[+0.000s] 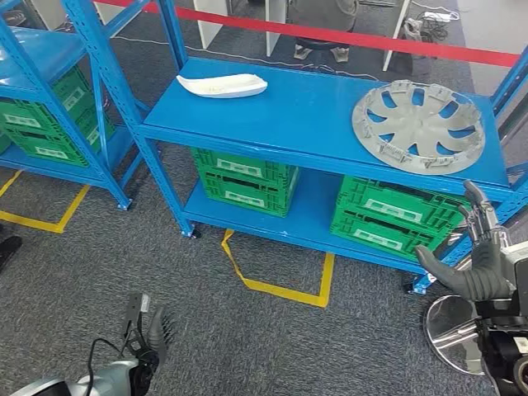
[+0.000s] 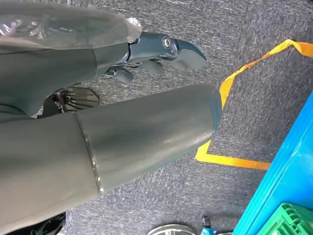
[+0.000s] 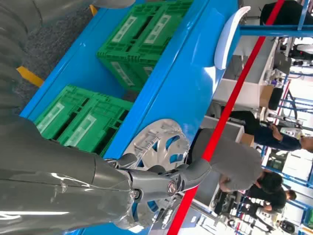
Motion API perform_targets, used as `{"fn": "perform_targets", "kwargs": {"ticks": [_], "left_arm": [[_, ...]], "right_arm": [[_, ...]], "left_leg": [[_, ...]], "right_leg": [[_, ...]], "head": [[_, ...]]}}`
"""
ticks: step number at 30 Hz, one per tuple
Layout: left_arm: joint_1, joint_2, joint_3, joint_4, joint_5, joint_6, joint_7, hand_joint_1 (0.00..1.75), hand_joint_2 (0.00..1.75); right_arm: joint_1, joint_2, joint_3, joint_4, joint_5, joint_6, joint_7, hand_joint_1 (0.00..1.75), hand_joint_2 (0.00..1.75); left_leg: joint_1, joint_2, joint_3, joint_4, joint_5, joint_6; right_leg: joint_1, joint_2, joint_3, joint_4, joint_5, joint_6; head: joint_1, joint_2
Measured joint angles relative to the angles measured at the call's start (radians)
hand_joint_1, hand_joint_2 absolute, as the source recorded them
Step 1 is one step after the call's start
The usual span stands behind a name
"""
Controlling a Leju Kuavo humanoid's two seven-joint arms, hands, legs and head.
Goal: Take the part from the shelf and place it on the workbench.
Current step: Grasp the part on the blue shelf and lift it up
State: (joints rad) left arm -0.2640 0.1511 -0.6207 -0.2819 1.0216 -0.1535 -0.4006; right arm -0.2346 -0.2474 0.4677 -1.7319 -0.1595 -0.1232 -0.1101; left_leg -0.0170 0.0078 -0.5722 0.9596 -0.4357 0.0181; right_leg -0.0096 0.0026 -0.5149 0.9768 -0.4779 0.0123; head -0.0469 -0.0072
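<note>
On the carpet (image 1: pixel 74 280) stood two blue shelf racks; the nearer rack (image 1: pixel 311 115) carried the parts on its top board. Below it sat two stacks of two green crates, one (image 1: pixel 244 180) left and one (image 1: pixel 392 216) right, and the farther rack (image 1: pixel 44 49) held more green crates (image 1: pixel 49 124), their number unclear. A red tape (image 1: pixel 349 37) ran behind the racks, and yellow floor tape (image 1: pixel 280 289) marked a box under the nearer one.

One grey hubcap (image 1: pixel 418 125), the part, lay flat at the right end of the top board. One white panel (image 1: pixel 222 84) lay toward its left end, well apart from the hubcap.

The right hand (image 1: pixel 476 247) was raised before the rack's right end, below the hubcap and not touching it, fingers spread and holding nothing. The left hand (image 1: pixel 153 328) hung low over the carpet, fingers loosely apart and empty.
</note>
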Motion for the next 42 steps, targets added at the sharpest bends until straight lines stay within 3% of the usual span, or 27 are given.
{"fn": "perform_targets", "kwargs": {"ticks": [2,4,7,8,9,11,12,14,16,18,19,22,23,24,25,27,28,30,32,34,36,37,39,40,41,42], "left_arm": [[-0.001,-0.001,0.0,0.0,0.0,0.0,0.001,0.0,0.0],[-0.003,-0.001,0.0,0.0,-0.001,-0.001,0.004,0.0,0.0],[-0.006,-0.002,0.0,0.0,-0.002,-0.001,0.009,0.0,0.0],[-0.005,-0.002,0.0,0.0,-0.002,-0.001,0.009,0.0,0.0],[-0.005,-0.003,0.0,0.0,-0.003,-0.001,0.01,0.0,0.0],[-0.004,-0.005,0.0,0.0,-0.003,-0.002,0.01,0.0,0.0],[-0.005,-0.004,0.0,0.0,-0.002,-0.002,0.01,0.0,0.0],[-0.008,-0.002,0.0,0.0,-0.001,-0.003,0.01,0.0,0.0],[-0.009,-0.002,0.0,0.0,0.0,-0.007,0.01,0.0,0.0],[-0.01,-0.004,0.0,0.0,0.0,-0.01,0.009,0.0,0.0],[-0.012,-0.004,0.0,0.0,0.0,-0.011,0.009,0.0,0.0],[-0.011,-0.005,0.0,0.0,0.001,-0.011,0.009,0.0,0.0],[-0.008,-0.005,0.0,0.0,0.001,-0.011,0.009,0.0,0.0],[-0.006,-0.005,0.0,0.0,0.001,-0.011,0.009,0.0,0.0],[-0.005,-0.004,0.0,0.0,0.001,-0.011,0.009,0.0,0.0],[-0.004,-0.003,0.0,0.0,0.001,-0.011,0.009,0.0,0.0],[-0.004,-0.001,0.0,0.0,0.001,-0.012,0.009,0.0,0.0],[-0.004,0.002,0.0,0.0,0.001,-0.011,0.01,0.0,0.0],[-0.004,0.003,0.0,0.0,0.001,-0.012,0.009,0.0,0.0],[-0.005,0.002,0.0,0.0,0.001,-0.012,0.009,0.0,0.0],[-0.005,0.001,0.0,0.0,0.001,-0.012,0.009,0.0,0.0],[-0.004,0.0,0.0,0.0,0.002,-0.012,0.009,0.0,0.0],[-0.003,-0.001,0.0,0.0,0.003,-0.013,0.009,0.0,0.0],[-0.003,-0.001,0.0,0.0,0.003,-0.013,0.009,0.0,0.0],[-0.002,-0.001,0.0,0.0,0.003,-0.013,0.009,0.0,0.0],[-0.002,-0.003,0.0,0.0,0.003,-0.013,0.009,0.0,0.0]], "right_arm": [[-0.002,0.0,-0.001,0.003,0.0,0.002,-0.002,0.0,1.75],[-0.008,0.0,-0.002,0.008,-0.001,0.005,-0.005,0.0,1.75],[-0.015,0.0,-0.002,0.018,-0.001,0.008,-0.006,0.0,1.75],[-0.015,0.0,-0.002,0.022,-0.001,0.009,-0.006,0.0,1.75],[-0.015,0.0,-0.002,0.027,-0.001,0.01,-0.006,0.0,1.75],[-0.015,0.0,-0.003,0.034,-0.002,0.013,-0.006,0.0,1.75],[-0.016,0.0,-0.002,0.039,-0.002,0.014,-0.007,0.0,1.75],[-0.019,0.0,-0.002,0.047,-0.005,0.017,-0.007,0.0,1.75],[-0.023,-0.001,-0.002,0.053,-0.012,0.02,-0.006,0.0,1.75],[-0.027,-0.001,-0.003,0.055,-0.017,0.021,-0.007,0.0,1.75],[-0.03,-0.001,-0.003,0.056,-0.018,0.022,-0.007,0.0,1.75],[-0.035,-0.001,-0.002,0.058,-0.019,0.023,-0.007,0.0,1.75],[-0.034,-0.001,-0.002,0.06,-0.019,0.023,-0.007,0.0,1.75],[-0.034,-0.001,-0.001,0.062,-0.019,0.023,-0.007,0.0,1.75],[-0.035,-0.001,-0.001,0.063,-0.019,0.023,-0.007,0.0,1.75],[-0.035,-0.001,-0.001,0.064,-0.019,0.023,-0.008,0.0,1.75],[-0.035,-0.001,-0.001,0.066,-0.019,0.023,-0.008,0.0,1.75],[-0.034,-0.001,0.0,0.07,-0.019,0.024,-0.007,0.0,1.75],[-0.034,-0.001,0.0,0.072,-0.019,0.025,-0.008,0.0,1.75],[-0.036,-0.001,-0.001,0.073,-0.019,0.024,-0.009,0.0,1.75],[-0.037,-0.001,-0.002,0.075,-0.019,0.024,-0.009,0.0,1.75],[-0.037,-0.001,-0.002,0.076,-0.019,0.025,-0.009,0.0,1.75],[-0.036,-0.001,-0.002,0.079,-0.019,0.026,-0.008,0.0,1.75],[-0.036,-0.001,-0.002,0.08,-0.018,0.027,-0.007,0.0,1.75],[-0.037,-0.001,-0.002,0.08,-0.017,0.029,-0.006,0.0,1.75],[-0.038,-0.001,-0.001,0.081,-0.017,0.03,-0.005,0.0,1.75]], "left_leg": [[0.004,0.001,0.012,-0.012,0.001,0.007],[0.011,0.002,0.03,-0.026,0.002,0.016],[0.014,0.003,0.036,-0.029,0.0,0.017],[0.015,0.002,0.038,-0.029,-0.002,0.015],[0.017,0.002,0.041,-0.028,-0.005,0.01],[0.024,0.001,0.055,-0.026,-0.017,-0.003],[0.027,0.001,0.061,-0.024,-0.023,-0.01],[0.029,0.001,0.063,-0.018,-0.033,-0.026],[0.029,0.003,0.061,-0.01,-0.038,-0.04],[0.033,0.003,0.047,0.027,-0.039,-0.049],[0.035,0.002,0.02,0.074,-0.043,-0.051],[0.033,-0.001,-0.123,0.271,-0.095,-0.051],[0.032,-0.001,-0.16,0.303,-0.109,-0.048],[0.03,-0.002,-0.181,0.301,-0.106,-0.043],[0.028,-0.002,-0.182,0.262,-0.081,-0.037],[0.018,-0.003,-0.151,0.125,0.019,-0.022],[0.013,-0.005,-0.133,0.07,0.055,-0.016],[0.005,-0.011,-0.113,0.02,0.078,-0.01],[0.006,-0.015,-0.09,0.01,0.07,-0.003],[0.009,-0.016,-0.059,0.004,0.058,0.005],[0.009,-0.015,-0.03,0.002,0.038,0.01],[0.009,-0.015,-0.018,0.002,0.027,0.012],[0.008,-0.016,0.011,0.002,0.005,0.013],[0.008,-0.016,0.029,0.002,-0.007,0.012],[0.007,-0.017,0.046,0.002,-0.019,0.011],[0.007,-0.017,0.061,0.002,-0.031,0.01]], "right_leg": [[0.001,0.0,-0.002,0.01,-0.001,0.005],[0.0,0.001,-0.027,0.065,-0.027,0.013],[-0.007,0.001,-0.123,0.242,-0.103,0.023],[-0.012,0.001,-0.145,0.273,-0.107,0.028],[-0.017,0.0,-0.149,0.265,-0.09,0.033],[-0.03,-0.001,-0.107,0.151,-0.011,0.045],[-0.031,-0.002,-0.084,0.089,0.014,0.052],[-0.027,-0.005,-0.056,0.021,0.02,0.043],[-0.02,-0.004,-0.048,0.014,0.013,0.016],[-0.017,0.001,-0.036,0.011,0.015,0.0],[-0.017,0.003,-0.026,0.008,0.012,-0.006],[-0.01,0.007,-0.004,0.002,-0.005,-0.022],[-0.006,0.009,0.005,0.001,-0.013,-0.025],[-0.003,0.012,0.016,0.001,-0.022,-0.026],[-0.001,0.015,0.029,0.001,-0.032,-0.027],[0.001,0.018,0.056,0.0,-0.054,-0.025],[0.002,0.021,0.066,-0.001,-0.065,-0.021],[0.003,0.026,0.081,-0.006,-0.08,-0.012],[0.002,0.025,0.091,0.0,-0.081,-0.001],[0.001,0.017,0.07,0.067,-0.081,0.006],[0.001,0.01,-0.005,0.191,-0.112,0.013],[0.001,0.009,-0.048,0.244,-0.142,0.016],[0.001,0.009,-0.106,0.271,-0.189,0.017],[0.001,0.009,-0.115,0.241,-0.18,0.015],[0.002,0.008,-0.114,0.186,-0.138,0.011],[0.005,0.008,-0.11,0.121,-0.064,0.005]], "head": [[-0.001,0.0],[0.003,0.0],[0.009,0.0],[0.009,0.0],[0.009,0.0],[0.009,0.0],[0.011,0.0],[0.014,0.0],[0.01,0.0],[0.0,0.0],[-0.004,0.0],[-0.017,0.0],[-0.019,0.0],[-0.021,0.0],[-0.022,0.0],[-0.023,0.0],[-0.023,0.0],[-0.02,0.0],[-0.019,0.0],[-0.017,0.0],[-0.012,0.0],[-0.01,0.0],[-0.007,0.0],[-0.006,0.0],[-0.004,0.0],[-0.002,0.0]]}}
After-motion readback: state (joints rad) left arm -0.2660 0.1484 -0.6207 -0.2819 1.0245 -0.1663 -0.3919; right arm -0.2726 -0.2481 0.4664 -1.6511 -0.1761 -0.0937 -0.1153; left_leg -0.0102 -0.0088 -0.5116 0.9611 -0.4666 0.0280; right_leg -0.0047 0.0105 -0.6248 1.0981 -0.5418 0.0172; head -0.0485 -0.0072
